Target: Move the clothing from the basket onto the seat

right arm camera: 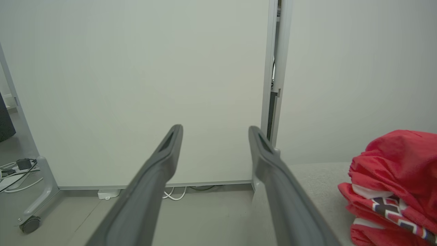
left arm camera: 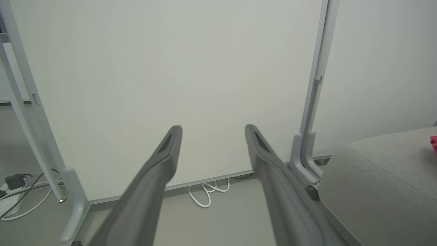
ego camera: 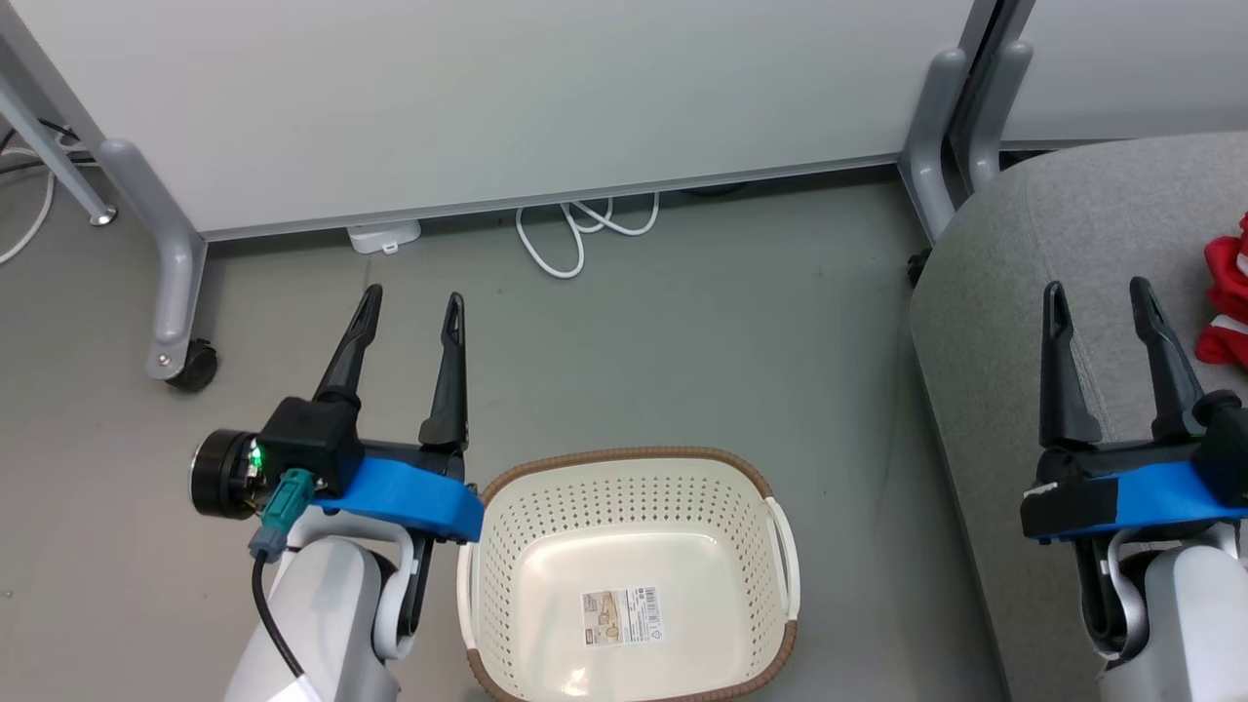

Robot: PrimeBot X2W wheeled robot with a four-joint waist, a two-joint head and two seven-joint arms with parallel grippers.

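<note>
The cream basket (ego camera: 770, 575) with a brown rim sits on the floor at the bottom centre, holding nothing but a paper label. The red clothing (ego camera: 1227, 302) lies bunched on the grey seat (ego camera: 1014, 253) at the right edge; in the right wrist view the clothing (right arm camera: 396, 181) shows white trim and lettering on the seat (right arm camera: 310, 181). My left gripper (ego camera: 412, 304) hovers open over the floor, left of the basket. My right gripper (ego camera: 1097, 292) is open above the seat, left of the clothing. Both grippers (left arm camera: 213, 129) (right arm camera: 215, 129) hold nothing.
White partition panels (ego camera: 487, 97) on grey wheeled legs (ego camera: 180, 322) stand behind. A white cable (ego camera: 575, 234) and a small white box (ego camera: 383, 236) lie at the panel's foot. More cables (left arm camera: 20, 194) lie at far left. Bare grey floor (ego camera: 682, 351) lies between basket and panels.
</note>
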